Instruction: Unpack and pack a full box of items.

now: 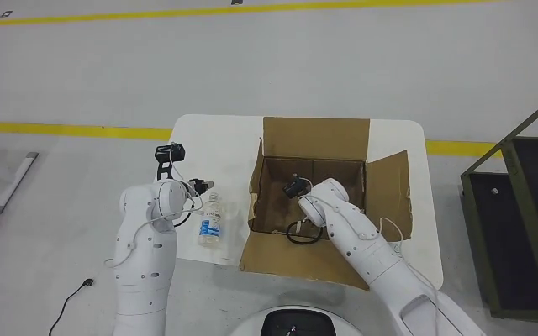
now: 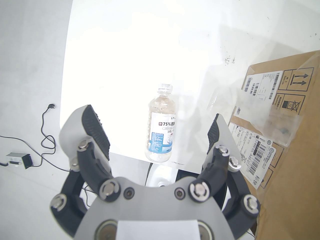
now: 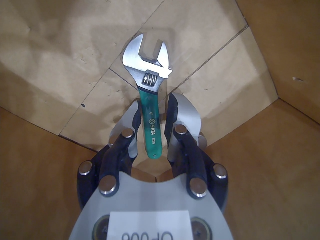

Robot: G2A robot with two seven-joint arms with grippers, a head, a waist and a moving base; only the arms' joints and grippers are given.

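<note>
Pale grey floor with yellow lines surrounds a white table (image 1: 218, 134) on which an open brown cardboard box (image 1: 315, 134) stands. Inside the box, the right gripper (image 3: 155, 101) straddles the green handle of a steel adjustable wrench (image 3: 147, 76) that seems to lie on the box floor. Its jaws are narrowly parted, one pad at the handle and a gap at the other, so the grip looks not yet clenched. The wrench's long axis runs straight out between the fingers, head pointing away from the wrist. Just beside the box, a clear plastic bottle with a white-and-blue label (image 2: 161, 126) lies on the table, cap away from the robot. It is below the left gripper (image 2: 152, 114), whose jaws are spread wide across its width.
</note>
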